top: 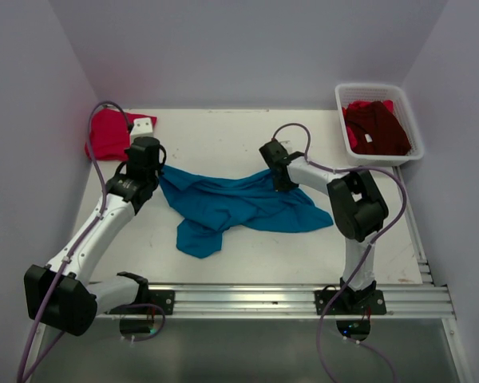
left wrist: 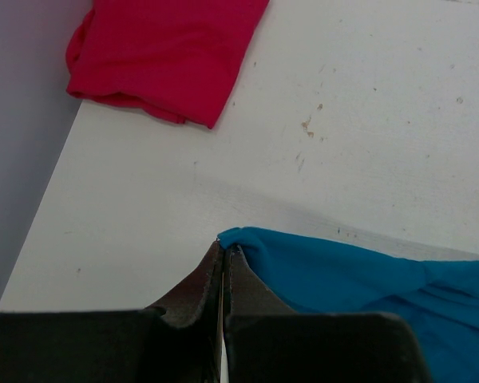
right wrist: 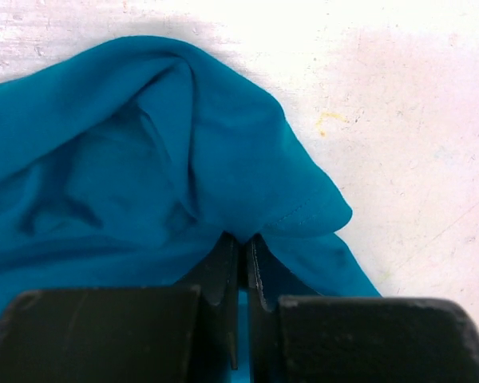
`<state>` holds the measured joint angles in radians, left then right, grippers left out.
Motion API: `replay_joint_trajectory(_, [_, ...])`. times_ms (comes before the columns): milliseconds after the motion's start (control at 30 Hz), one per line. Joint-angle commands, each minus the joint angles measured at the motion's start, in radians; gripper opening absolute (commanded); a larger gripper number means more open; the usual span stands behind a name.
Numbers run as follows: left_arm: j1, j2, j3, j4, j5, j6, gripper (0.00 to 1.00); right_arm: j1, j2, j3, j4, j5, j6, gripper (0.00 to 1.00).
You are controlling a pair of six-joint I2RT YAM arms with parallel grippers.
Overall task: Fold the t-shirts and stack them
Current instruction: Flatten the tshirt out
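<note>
Teal-blue cloth lies crumpled and stretched across the middle of the white table (top: 223,136): the teal-blue t-shirt (top: 239,206), pulled roughly between the two arms, with a loose flap trailing toward the near edge.

The left gripper (top: 160,170) has its fingers pressed together on the shirt's left corner. In the left wrist view the jaws meet with only a sliver of cloth between them, and a small pinched fold of the fabric pokes out at the tips of the left gripper (left wrist: 225,249).

The right gripper (top: 282,183) is likewise clamped on the far right edge of the same shirt. In the right wrist view the right gripper (right wrist: 241,239) pinches a hemmed fold, and the cloth rises in a ridge just above the tips.

The pinkish-red t-shirt (top: 109,133) sits folded in the far left corner of the table, against the wall, well apart from the teal one.

The dark maroon t-shirt (top: 377,128) lies bunched inside the white mesh basket (top: 379,89) at the far right corner.
</note>
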<state>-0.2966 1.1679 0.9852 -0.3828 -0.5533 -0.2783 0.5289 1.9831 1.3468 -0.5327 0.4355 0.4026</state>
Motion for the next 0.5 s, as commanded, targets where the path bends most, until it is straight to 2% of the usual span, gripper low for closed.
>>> replay_joint_trajectory(0, [0.007,-0.027,0.004,0.016,-0.007,-0.021,0.0,-0.006,0.002,0.008,0.025,0.012,0.001,0.0])
replay_joint_trajectory(333, [0.007,-0.025,0.003,0.016,0.009,-0.029,0.0,-0.004,-0.164,-0.014,-0.019,0.032,-0.007,0.0])
replay_joint_trajectory(400, [0.007,-0.022,0.0,0.019,0.013,-0.032,0.0,-0.004,-0.197,-0.009,-0.03,0.039,-0.01,0.08])
replay_joint_trajectory(467, [0.007,-0.02,0.0,0.019,0.015,-0.033,0.0,-0.004,-0.202,0.003,-0.042,0.043,-0.015,0.09])
